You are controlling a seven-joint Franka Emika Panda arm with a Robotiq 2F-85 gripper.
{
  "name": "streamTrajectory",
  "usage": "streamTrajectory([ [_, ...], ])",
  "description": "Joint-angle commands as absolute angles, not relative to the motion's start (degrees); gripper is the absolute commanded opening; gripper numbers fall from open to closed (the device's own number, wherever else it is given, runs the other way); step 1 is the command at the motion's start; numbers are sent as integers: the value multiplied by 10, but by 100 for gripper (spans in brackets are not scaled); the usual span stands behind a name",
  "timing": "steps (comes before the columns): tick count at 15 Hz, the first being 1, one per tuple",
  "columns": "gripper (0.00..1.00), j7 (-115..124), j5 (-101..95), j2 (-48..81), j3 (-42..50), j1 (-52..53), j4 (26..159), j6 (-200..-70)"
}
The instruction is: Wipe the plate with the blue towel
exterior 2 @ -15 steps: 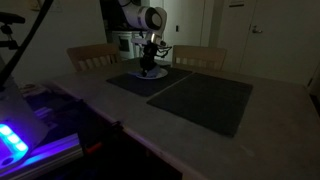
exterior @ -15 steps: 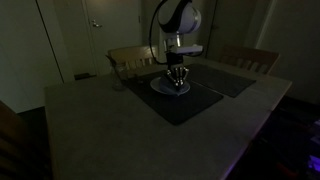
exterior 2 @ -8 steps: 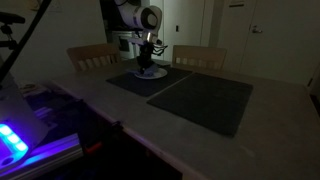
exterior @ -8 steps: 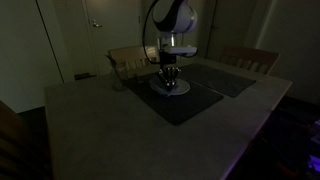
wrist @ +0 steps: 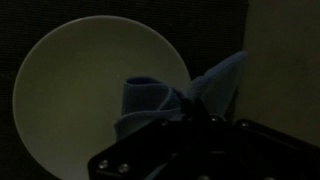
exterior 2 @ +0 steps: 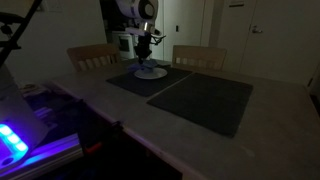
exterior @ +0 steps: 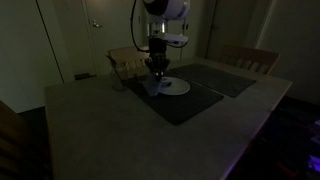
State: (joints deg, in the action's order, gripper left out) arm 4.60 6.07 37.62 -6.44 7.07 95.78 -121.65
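- Fingers: the gripper (wrist: 196, 120) has its jaws drawn tight on a pinched fold of the blue towel (wrist: 178, 98). The fingertips are hidden behind the cloth and the gripper housing in the wrist view.
- Held item: the blue towel hangs from the jaws in wrinkled folds. In the wrist view it lies across one edge of the plate (wrist: 85, 95), with one corner reaching past the rim.
- Contact: whether the cloth touches the plate cannot be told (the room is dim in every view).
- Gripper position: in both exterior views the gripper (exterior: 155, 70) (exterior 2: 145, 50) points downward above the plate's edge, not its centre.
- Plate: the plate (exterior: 175, 87) (exterior 2: 153, 72) lies flat on a dark placemat (exterior: 190, 103).
- Surroundings: a second placemat (exterior 2: 205, 100) lies beside the plate's own mat, and both rest on the table (exterior: 100, 130).
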Motion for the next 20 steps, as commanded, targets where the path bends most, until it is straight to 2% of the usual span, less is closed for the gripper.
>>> streamTrajectory([
  [1,1,-16,79,344,-93,64,966,-1190],
  [10,1,-70,111,301,-134,83,1009,-1185],
  [20,1,-12,79,327,-117,125,1106,-1359],
])
